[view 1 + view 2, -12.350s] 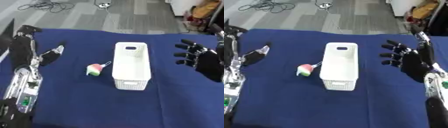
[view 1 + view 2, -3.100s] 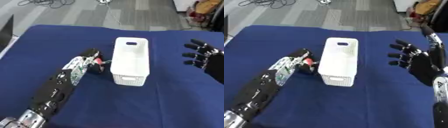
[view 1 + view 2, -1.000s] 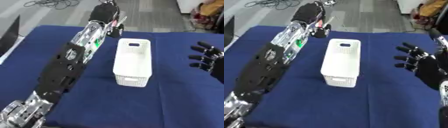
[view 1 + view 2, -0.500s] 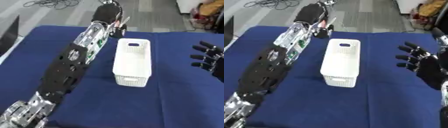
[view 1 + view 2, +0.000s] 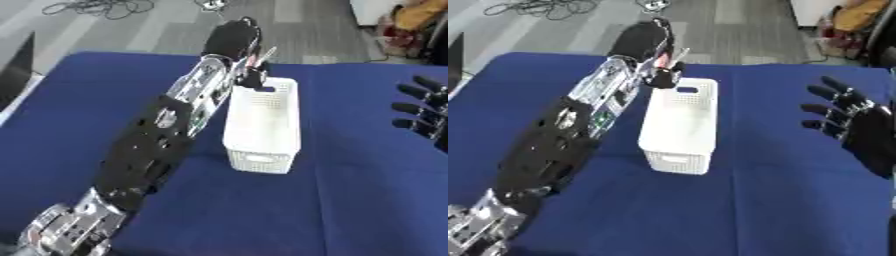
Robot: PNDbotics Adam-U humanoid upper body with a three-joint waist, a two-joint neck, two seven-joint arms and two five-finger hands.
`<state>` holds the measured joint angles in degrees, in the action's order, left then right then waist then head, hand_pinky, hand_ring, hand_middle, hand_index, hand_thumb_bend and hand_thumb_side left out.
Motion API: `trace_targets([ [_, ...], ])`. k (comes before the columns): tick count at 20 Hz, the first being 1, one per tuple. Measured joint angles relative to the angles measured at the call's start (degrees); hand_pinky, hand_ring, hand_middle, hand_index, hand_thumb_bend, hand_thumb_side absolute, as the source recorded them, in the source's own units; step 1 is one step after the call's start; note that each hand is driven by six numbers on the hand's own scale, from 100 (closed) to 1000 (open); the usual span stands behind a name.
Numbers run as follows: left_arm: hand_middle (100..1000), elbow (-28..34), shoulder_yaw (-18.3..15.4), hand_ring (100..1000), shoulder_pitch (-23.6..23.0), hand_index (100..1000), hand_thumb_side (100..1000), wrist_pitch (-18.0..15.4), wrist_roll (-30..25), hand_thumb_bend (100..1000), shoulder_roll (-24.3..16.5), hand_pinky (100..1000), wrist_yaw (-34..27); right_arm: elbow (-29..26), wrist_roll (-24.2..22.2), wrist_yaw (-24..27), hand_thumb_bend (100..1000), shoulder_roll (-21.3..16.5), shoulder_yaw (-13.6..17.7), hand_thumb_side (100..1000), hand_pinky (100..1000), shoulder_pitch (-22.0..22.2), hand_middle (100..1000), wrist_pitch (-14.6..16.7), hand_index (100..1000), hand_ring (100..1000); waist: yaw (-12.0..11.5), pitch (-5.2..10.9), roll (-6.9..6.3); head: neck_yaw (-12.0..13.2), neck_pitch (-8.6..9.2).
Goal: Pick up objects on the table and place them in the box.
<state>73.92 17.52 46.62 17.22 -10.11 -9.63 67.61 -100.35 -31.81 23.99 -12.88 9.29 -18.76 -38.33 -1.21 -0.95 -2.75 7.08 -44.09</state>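
The left arm stretches from the 7 o'clock corner up across the blue table [image 5: 350, 200] toward 12 o'clock, ending at the far end of the white box [image 5: 262, 125]. The left hand [image 5: 234, 42] hangs just above the box's far rim, its fingers curled round a small object [image 5: 260, 57] that shows only as a reddish-pink sliver poking out at the hand's 3 o'clock side. What the object is cannot be made out. It sits over the box's far left corner, held in the hand and not yet lying inside.

The box is a long white basket with perforated walls, standing upright near the middle of the table, its length running from 12 to 6 o'clock. Its inside looks bare in the part that shows.

The right hand [image 5: 864, 125] hovers at 3 o'clock, well apart from the box, palm facing in, fingers spread wide and straight, holding nothing.

Beyond the table, grey floor [image 5: 157, 30] with cables [image 5: 96, 7] lies at 11 o'clock.
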Motion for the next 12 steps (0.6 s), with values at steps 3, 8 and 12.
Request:
trace_targets([
  [3, 100, -1.0, 0.2, 100, -0.2, 155, 249, -0.4, 0.8, 100, 0.3, 100, -0.8, 0.0, 0.2, 0.3, 556, 0.0, 0.0, 1000, 735, 0.0, 943, -0.2, 1000, 812, 0.0, -0.02, 0.00, 0.0, 0.00],
  [8, 162, -3.5, 0.3, 100, -0.7, 351, 204, -2.6, 0.9, 215, 0.7, 100, -2.9, -0.3, 0.5, 0.7, 555, 0.0, 0.0, 1000, 735, -0.1, 943, -0.5, 1000, 812, 0.0, -0.05, 0.00, 0.0, 0.00],
  [12, 500, -5.4, 0.3, 219, -1.0, 633, 274, -5.8, -0.7, 337, 1.0, 100, -5.6, -0.3, 0.5, 0.8, 556, 0.0, 0.0, 1000, 735, -0.1, 943, -0.5, 1000, 812, 0.0, -0.10, 0.00, 0.0, 0.00],
])
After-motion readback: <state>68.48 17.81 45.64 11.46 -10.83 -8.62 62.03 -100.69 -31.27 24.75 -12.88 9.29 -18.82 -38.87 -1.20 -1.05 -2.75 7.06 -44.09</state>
